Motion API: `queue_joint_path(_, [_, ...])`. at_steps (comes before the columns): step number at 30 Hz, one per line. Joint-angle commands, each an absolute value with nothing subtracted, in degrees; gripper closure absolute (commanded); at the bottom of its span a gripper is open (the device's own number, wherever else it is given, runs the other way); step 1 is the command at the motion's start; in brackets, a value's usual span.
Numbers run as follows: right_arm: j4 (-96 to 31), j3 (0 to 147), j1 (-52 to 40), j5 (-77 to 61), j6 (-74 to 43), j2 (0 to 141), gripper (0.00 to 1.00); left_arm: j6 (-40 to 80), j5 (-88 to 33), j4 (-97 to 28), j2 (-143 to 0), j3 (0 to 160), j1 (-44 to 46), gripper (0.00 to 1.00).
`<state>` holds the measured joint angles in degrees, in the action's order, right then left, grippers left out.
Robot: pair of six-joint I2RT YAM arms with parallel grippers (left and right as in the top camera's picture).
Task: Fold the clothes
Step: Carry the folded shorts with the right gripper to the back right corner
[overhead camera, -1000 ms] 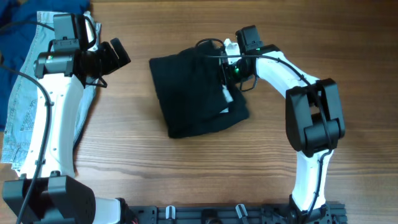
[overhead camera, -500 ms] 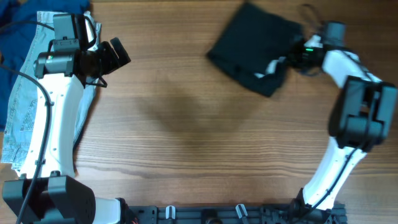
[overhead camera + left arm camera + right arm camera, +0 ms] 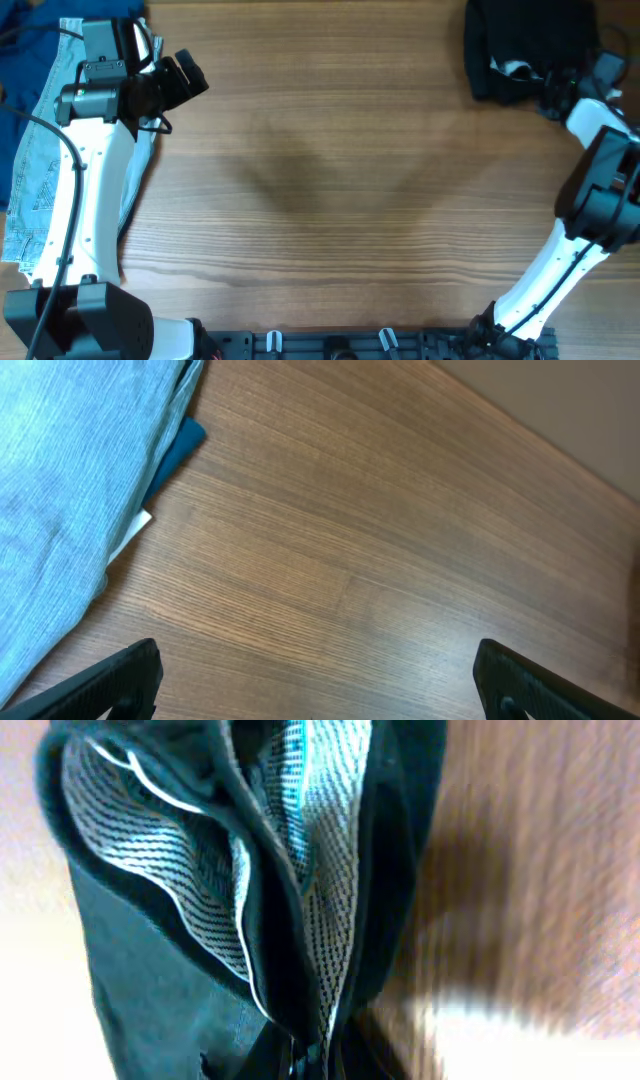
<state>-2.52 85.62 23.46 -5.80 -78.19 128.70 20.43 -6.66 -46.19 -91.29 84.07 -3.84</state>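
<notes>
At far corner, black shorts (image 3: 528, 36), pinched by right end effector (image 3: 553, 86)

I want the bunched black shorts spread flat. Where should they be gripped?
Grip the black shorts at the near edge where the pale lining shows, coming from the near right, as the right gripper does now. That doubled hem faces the open table, while the rest lies bunched toward the far edge.
</notes>
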Motion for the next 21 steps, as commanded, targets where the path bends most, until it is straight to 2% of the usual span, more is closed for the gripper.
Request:
queue_joint_path(1, [-4.6,85.6,21.9,-4.5,-70.9,130.0,0.96,19.7,-6.1,-45.6,-91.7,84.4,-4.0,0.0])
queue_joint_path(6, [-14.1,85.6,21.9,-6.0,-64.4,130.0,0.96,19.7,-6.1,-45.6,-91.7,84.4,-4.0,0.0])
queue_joint_path(9, [-10.9,85.6,21.7,-6.5,-62.8,130.0,0.96,19.7,-6.1,-45.4,-91.9,84.4,-4.0,0.0])
queue_joint_path(10, [-9.7,85.6,21.5,-7.1,-62.9,130.0,0.76,19.7,-6.1,-45.4,-92.0,84.4,-4.0,0.0])
queue_joint_path(11, [-9.5,85.6,21.5,-8.8,-62.9,129.8,0.44,19.7,-6.1,-45.4,-92.1,84.4,-4.0,0.0])
queue_joint_path(12, [-9.6,85.6,21.7,-10.5,-61.8,129.1,0.18,19.7,-6.1,-45.4,-92.1,84.4,-4.0,0.0])
queue_joint_path(13, [-10.3,85.6,22.2,-11.6,-59.0,127.6,0.0,19.7,-6.1,-45.4,-92.1,84.4,-4.0,0.0])
queue_joint_path(16, [-17.6,85.6,24.0,-9.5,-52.1,117.4,0.0,19.7,-6.1,-45.4,-92.1,84.4,-4.0,0.0])
queue_joint_path(19, [-27.4,85.6,23.9,-11.5,-37.2,104.9,0.0,19.8,-6.1,-46.1,-92.1,84.4,-4.0,0.0])
queue_joint_path(20, [-30.4,85.6,23.3,-15.6,-28.5,100.5,0.0,20.1,-6.2,-46.0,-92.1,84.4,-4.0,0.0])
queue_joint_path(21, [-34.1,85.6,22.2,-23.7,-15.0,94.7,0.0,20.6,-6.9,-46.1,-92.1,84.4,-4.0,0.0])
